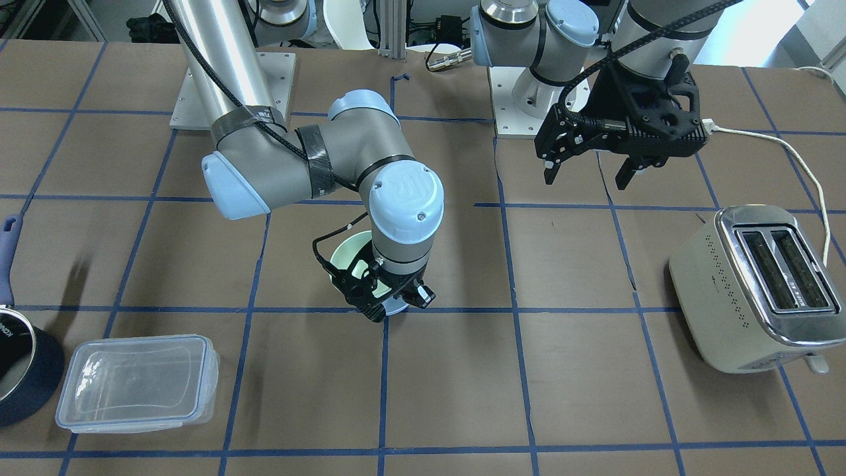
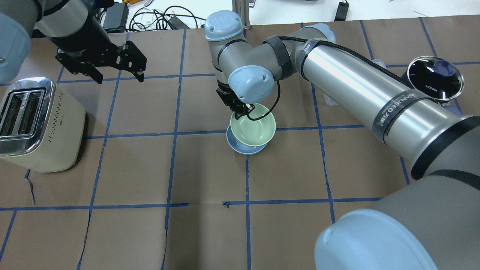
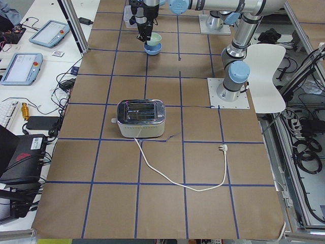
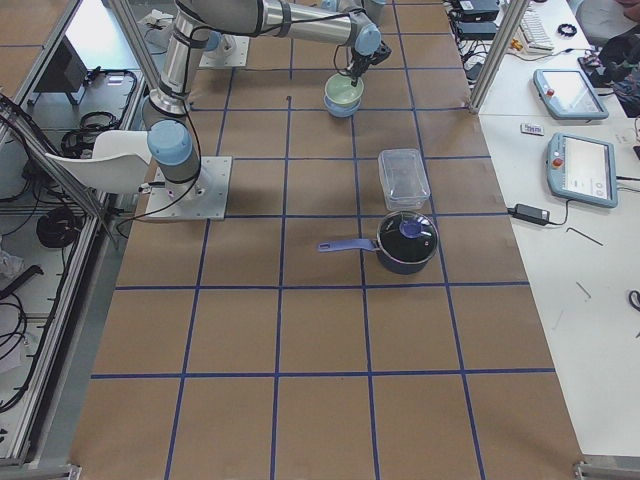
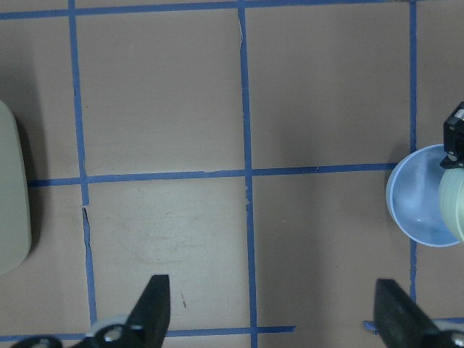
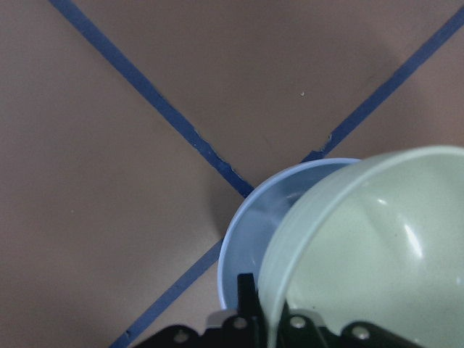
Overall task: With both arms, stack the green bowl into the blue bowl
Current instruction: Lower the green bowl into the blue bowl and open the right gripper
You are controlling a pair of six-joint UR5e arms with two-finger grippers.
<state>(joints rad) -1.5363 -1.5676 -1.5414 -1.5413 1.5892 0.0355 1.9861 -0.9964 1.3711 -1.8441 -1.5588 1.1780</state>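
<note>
The desk is brown, ruled into squares by blue tape lines. The green bowl is a pale, glossy mint and the blue bowl a light periwinkle. The right arm and left arm are silver-grey with light blue caps, and the right one carries black bands. The right gripper and left gripper are black. The toaster is cream with a chrome top and a dotted side. The container is clear. The pot is dark navy with a blue handle.
</note>
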